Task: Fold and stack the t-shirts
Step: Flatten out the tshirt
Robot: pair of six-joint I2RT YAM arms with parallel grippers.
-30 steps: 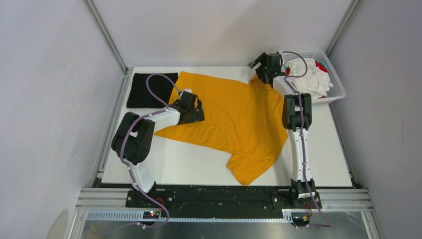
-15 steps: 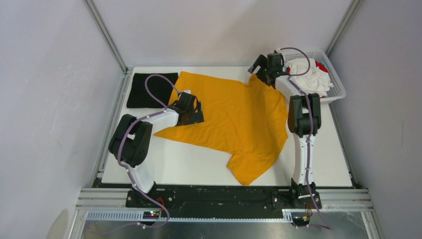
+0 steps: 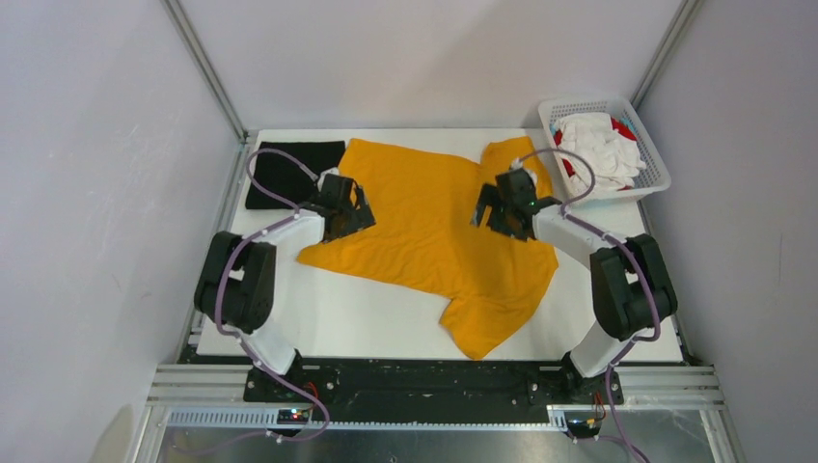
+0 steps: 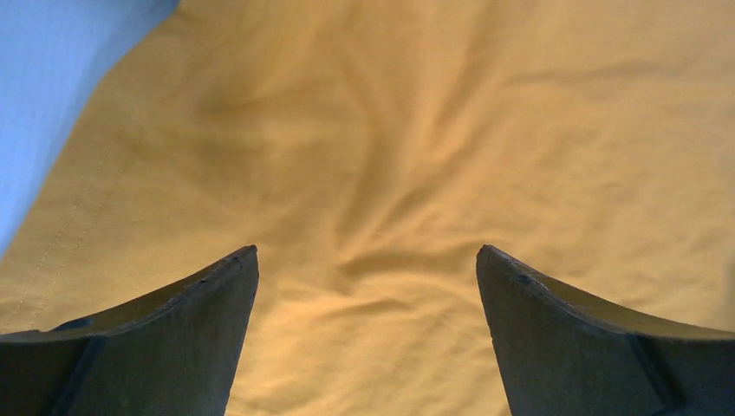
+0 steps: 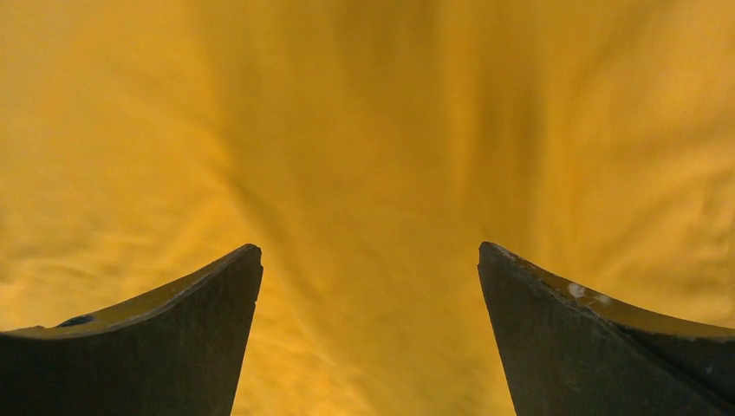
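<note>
Over the orange t-shirt (image 3: 434, 227), left gripper (image 4: 367, 251) and right gripper (image 5: 370, 247) gape.

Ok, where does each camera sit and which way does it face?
Top external: above, behind the bases, looking down on the table; left arm and right arm show.
Left wrist: on the left arm, facing the mustard-orange t-shirt close up; left hand open.
Right wrist: likewise on the right arm; right hand open.
All three share that t-shirt.
</note>
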